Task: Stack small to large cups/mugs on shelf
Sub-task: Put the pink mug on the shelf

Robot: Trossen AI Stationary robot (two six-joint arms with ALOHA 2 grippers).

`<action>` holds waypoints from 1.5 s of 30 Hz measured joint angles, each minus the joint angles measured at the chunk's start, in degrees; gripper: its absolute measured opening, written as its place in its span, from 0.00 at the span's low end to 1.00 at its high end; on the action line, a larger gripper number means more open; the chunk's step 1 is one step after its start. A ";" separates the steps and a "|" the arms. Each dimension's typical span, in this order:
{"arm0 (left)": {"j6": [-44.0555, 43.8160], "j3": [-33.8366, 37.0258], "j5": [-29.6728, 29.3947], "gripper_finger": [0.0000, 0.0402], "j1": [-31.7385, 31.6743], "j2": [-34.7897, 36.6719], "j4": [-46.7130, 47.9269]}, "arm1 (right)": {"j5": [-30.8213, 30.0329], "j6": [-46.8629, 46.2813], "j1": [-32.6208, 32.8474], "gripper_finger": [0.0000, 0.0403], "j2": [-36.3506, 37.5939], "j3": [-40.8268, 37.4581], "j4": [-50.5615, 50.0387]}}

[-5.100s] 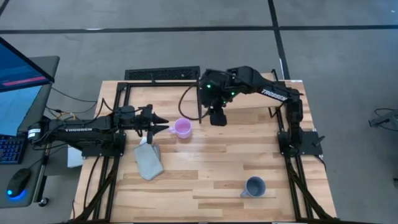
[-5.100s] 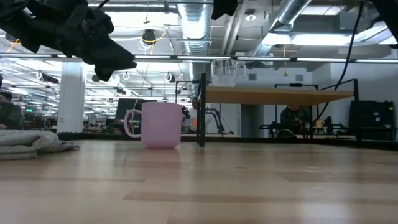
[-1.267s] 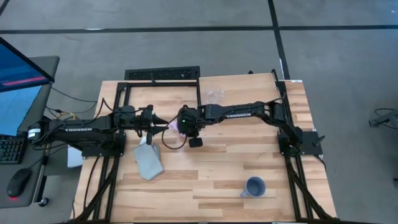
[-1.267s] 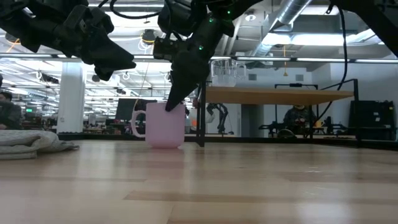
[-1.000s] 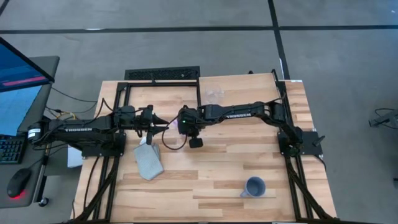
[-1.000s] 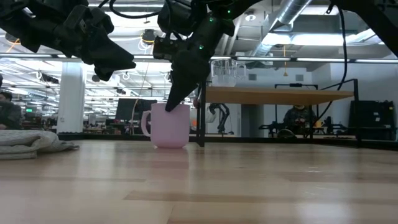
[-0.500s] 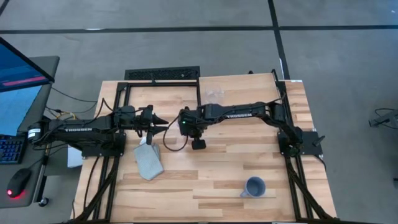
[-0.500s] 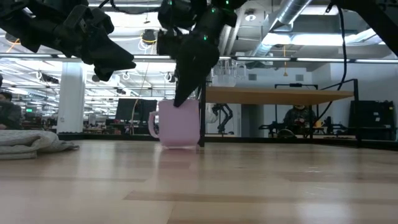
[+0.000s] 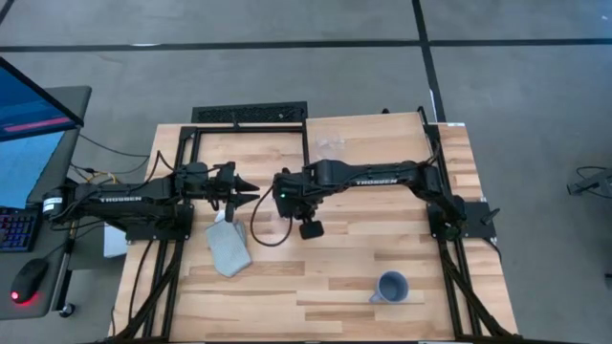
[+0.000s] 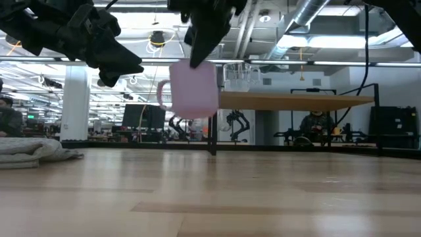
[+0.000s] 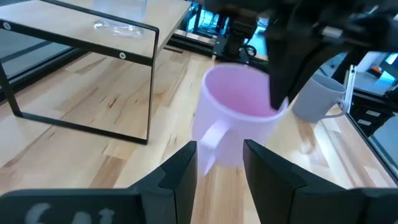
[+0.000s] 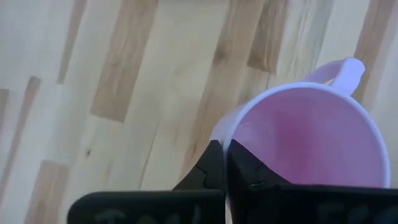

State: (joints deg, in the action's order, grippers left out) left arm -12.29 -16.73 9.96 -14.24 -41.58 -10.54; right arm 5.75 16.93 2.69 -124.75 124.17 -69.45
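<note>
1. Your right pincer (image 12: 225, 163) is pinching the rim of the pink-lilac mug (image 10: 194, 90), one dark finger inside the smooth wall and one outside.
2. The mug is hanging clear of the table (image 9: 363, 258) in the low view, upright, its looped handle pointing away from the shelf (image 10: 289, 101).
3. Seen from above, the mug is hidden under the right arm near the table's middle, a little toward 10 o'clock.
4. Your left pincer (image 11: 221, 158) is hovering just at 9 o'clock of the lifted mug, its two matte fingers spread and holding nothing.
5. The shelf is standing toward 12 o'clock on the table: a flat light-wood slab on thin black metal legs.
6. The small clear glass cup (image 10: 237, 76) is sitting on the shelf top, see-through and pale.
7. The blue-grey mug (image 9: 391, 286) is resting on the planks toward 5 o'clock, well apart from both arms, round with a handle.
8. A folded grey-blue cloth (image 9: 229, 247) is lying soft and rumpled toward 8 o'clock, near the left arm.
</note>
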 joint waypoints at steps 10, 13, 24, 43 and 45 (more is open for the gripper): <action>-0.40 0.00 0.19 0.30 0.01 0.02 0.08 | -1.52 -1.75 -4.18 0.02 3.97 3.95 -6.34; -0.42 0.00 0.19 0.30 0.02 0.02 0.42 | -1.55 -2.35 -5.68 0.02 6.93 3.97 -7.03; -0.29 0.02 0.21 0.30 0.02 0.02 0.87 | -6.03 -6.55 -6.54 0.02 19.13 3.97 -12.19; -0.83 0.02 -2.78 0.30 0.02 0.02 0.45 | -11.44 -7.69 -15.55 0.03 34.01 -4.14 -18.14; -1.00 0.02 -2.80 0.30 0.02 0.02 0.31 | -8.07 -6.25 -18.13 0.03 36.82 -9.20 -13.21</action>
State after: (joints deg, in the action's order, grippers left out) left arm -13.29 -16.71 7.16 -14.22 -41.56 -10.23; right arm -2.31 10.67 -15.45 -87.93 114.97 -82.66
